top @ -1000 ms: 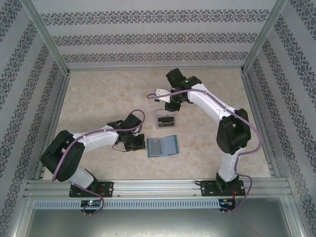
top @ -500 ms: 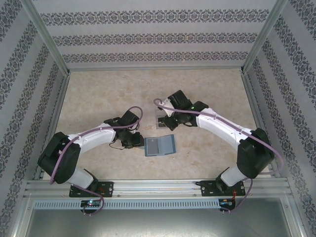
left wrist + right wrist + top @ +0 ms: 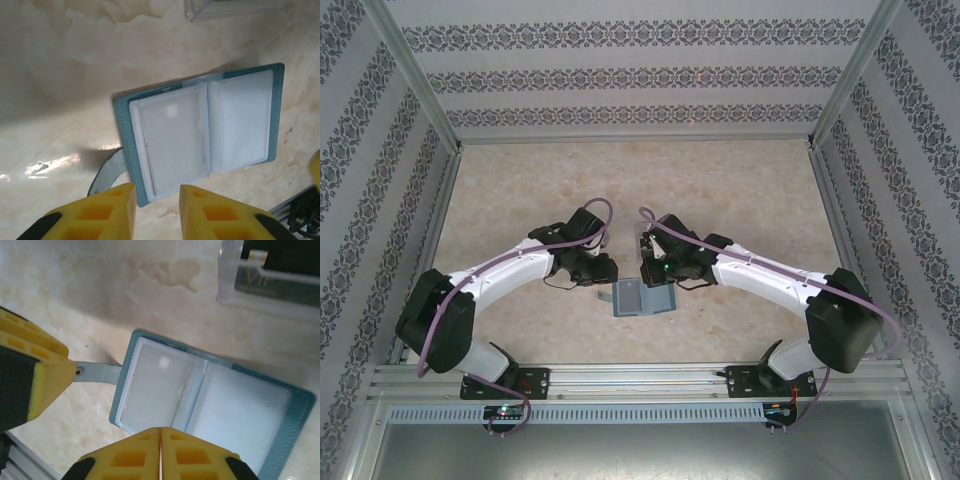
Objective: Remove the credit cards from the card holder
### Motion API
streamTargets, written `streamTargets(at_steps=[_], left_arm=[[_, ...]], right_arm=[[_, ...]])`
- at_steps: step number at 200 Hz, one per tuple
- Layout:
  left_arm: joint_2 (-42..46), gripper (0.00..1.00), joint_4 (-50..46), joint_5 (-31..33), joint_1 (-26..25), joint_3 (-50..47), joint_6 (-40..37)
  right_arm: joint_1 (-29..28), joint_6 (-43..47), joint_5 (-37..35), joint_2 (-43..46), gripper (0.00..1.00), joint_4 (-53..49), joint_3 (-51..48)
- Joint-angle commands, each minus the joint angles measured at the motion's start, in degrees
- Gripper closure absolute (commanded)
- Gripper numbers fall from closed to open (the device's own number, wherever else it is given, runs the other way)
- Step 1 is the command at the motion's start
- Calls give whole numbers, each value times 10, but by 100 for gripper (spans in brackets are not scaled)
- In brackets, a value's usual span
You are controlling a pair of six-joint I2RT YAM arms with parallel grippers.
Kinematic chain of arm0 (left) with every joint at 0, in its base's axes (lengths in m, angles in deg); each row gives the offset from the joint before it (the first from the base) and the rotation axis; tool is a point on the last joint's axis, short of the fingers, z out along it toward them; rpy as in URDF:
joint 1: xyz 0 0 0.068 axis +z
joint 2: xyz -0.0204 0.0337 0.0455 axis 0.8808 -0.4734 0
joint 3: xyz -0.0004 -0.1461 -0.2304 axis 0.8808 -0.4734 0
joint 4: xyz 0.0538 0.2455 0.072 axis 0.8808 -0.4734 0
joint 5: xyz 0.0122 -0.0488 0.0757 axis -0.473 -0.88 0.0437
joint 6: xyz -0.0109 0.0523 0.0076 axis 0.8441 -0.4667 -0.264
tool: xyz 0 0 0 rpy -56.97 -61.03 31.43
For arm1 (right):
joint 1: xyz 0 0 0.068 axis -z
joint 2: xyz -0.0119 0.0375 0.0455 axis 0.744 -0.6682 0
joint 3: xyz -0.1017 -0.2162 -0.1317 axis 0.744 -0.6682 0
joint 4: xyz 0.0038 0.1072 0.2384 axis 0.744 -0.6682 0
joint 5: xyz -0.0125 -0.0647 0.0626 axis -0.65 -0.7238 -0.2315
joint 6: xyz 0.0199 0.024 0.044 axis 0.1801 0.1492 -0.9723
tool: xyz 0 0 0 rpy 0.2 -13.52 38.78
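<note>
**Now: holder (image 3: 200, 135) lies open, flat**

Left gripper (image 3: 156, 212): released, jaws parted, the tips hovering by the holder's left end. Right gripper (image 3: 160, 452): clenched, fingers meeting above the holder's near edge. Cards (image 3: 272, 284) lie in tray (image 3: 227, 287), beyond it.

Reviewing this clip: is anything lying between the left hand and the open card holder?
Nothing visible does. The open left hand hovers by the left end of the card holder, with the holder's grey tab off to one side. The clear tray lies beyond the holder, out of the way.
</note>
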Motion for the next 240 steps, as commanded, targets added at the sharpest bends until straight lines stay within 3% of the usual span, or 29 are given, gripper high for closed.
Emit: streamTargets(at_steps=[1,69,160,240], left_arm=[[-36,81,-15,-22,8,7,-25],[-78,99,33,-35,9,-41,-25],[-85,100,64,-53,15,-83,-23],[-81,100,68,-64,34,-87,-29]], right_arm=[[-11,-109,6,-7,90,60,-23],[-27,-143,38,-74,87,79,-3],[-46,-152,81,-161,82,91,45],[-49,-150,60,-196,76,46,61]])
